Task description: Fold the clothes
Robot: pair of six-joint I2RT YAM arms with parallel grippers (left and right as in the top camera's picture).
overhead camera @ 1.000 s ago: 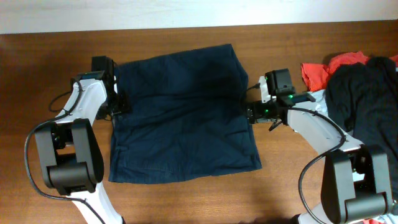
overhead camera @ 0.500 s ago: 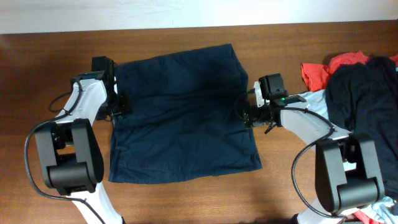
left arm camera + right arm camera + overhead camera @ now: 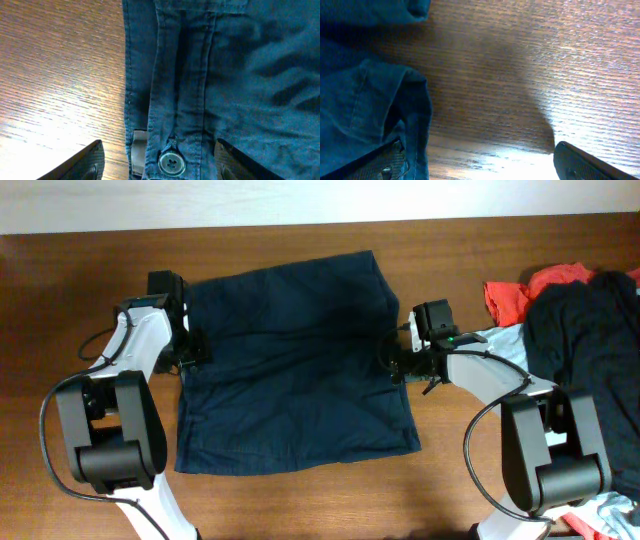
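Observation:
The dark navy shorts (image 3: 290,360) lie spread flat across the middle of the table. My left gripper (image 3: 192,350) sits at their left edge. In the left wrist view it (image 3: 160,165) is open, its jaws either side of the waistband (image 3: 180,75) and its pale button (image 3: 171,162). My right gripper (image 3: 392,366) is at the shorts' right edge. The right wrist view shows it (image 3: 485,167) wide open, one finger (image 3: 385,162) at the folded hem of the shorts (image 3: 355,100), the other finger (image 3: 590,165) over bare wood.
A pile of other clothes fills the right end of the table: a red garment (image 3: 530,288), a black one (image 3: 590,330) and a bit of light blue (image 3: 500,340). Brown wooden table (image 3: 80,280) surrounds the shorts.
My right gripper has come down at the right edge of the shorts. The left arm and the shorts have not moved.

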